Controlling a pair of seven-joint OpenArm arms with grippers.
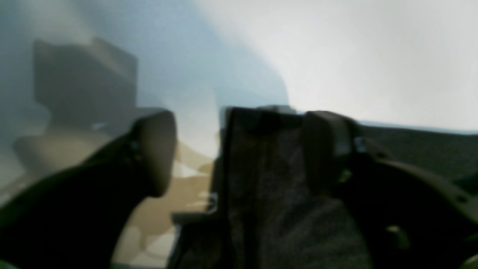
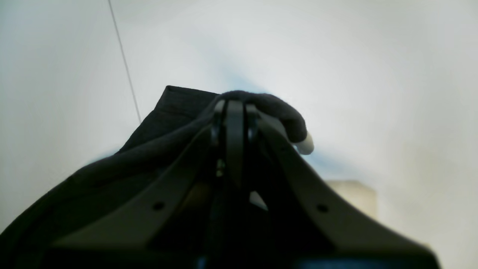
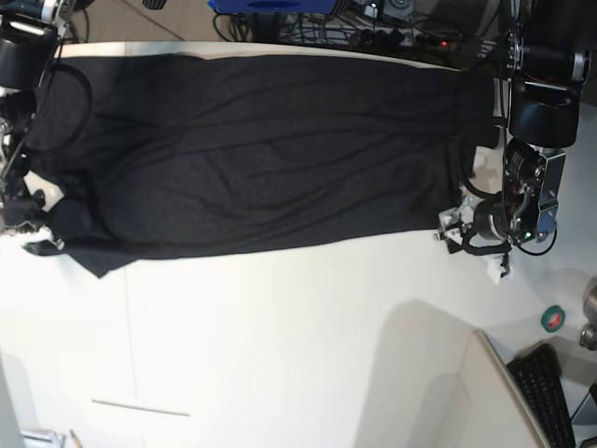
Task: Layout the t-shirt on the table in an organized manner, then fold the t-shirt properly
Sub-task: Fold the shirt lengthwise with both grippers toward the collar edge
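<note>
The black t-shirt (image 3: pixel 270 149) lies stretched sideways across the far half of the off-white table (image 3: pixel 280 345), wrinkled, with no print showing. At its left end my right gripper (image 3: pixel 37 233) is shut on a bunched corner. In the right wrist view the fabric (image 2: pixel 171 108) drapes over the closed right gripper (image 2: pixel 235 108). At the shirt's right end sits my left gripper (image 3: pixel 457 229). In the blurred left wrist view the left gripper (image 1: pixel 241 149) is open, and a hemmed edge of the t-shirt (image 1: pixel 261 179) stands between the fingers, close to the right finger (image 1: pixel 325 149).
A green tape roll (image 3: pixel 554 318) and a black keyboard (image 3: pixel 550 392) lie at the lower right, past the table's slanted edge. Cables (image 3: pixel 401 23) and a blue object (image 3: pixel 270 5) sit behind the table. A thin dark seam line (image 2: pixel 123 56) crosses the tabletop.
</note>
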